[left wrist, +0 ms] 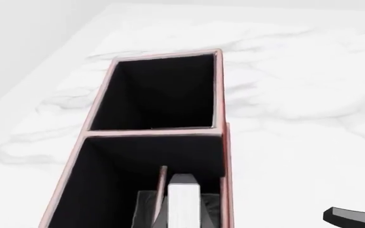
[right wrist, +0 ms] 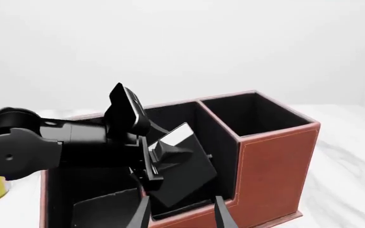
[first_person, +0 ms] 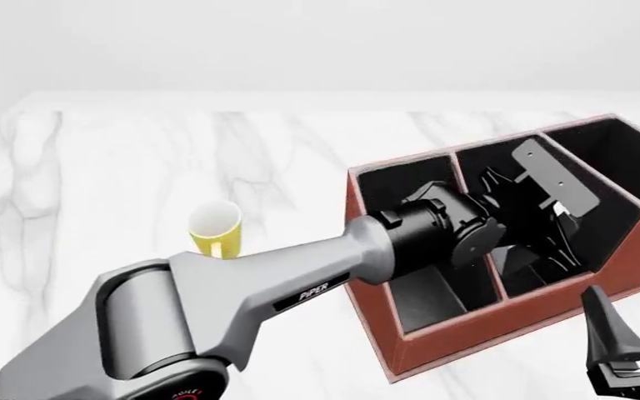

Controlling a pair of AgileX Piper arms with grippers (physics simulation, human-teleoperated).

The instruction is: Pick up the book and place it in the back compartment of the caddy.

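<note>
Just 1 readable mark — "PIPER" in white letters on the left arm [first_person: 297,287]; a red marking at its base is too cropped to read.

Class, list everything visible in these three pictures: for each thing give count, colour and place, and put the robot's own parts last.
Table: one, white marble, under everything.
Caddy: one, reddish-brown with black lining, on the table's right side.
Book: one, black cover with white page edges, tilted inside the caddy, held.
Mug: one, yellow, left of the caddy.
Left gripper: one, black, inside the caddy, shut on the book.
Right gripper: one, black, open, near the caddy's front wall.
</note>
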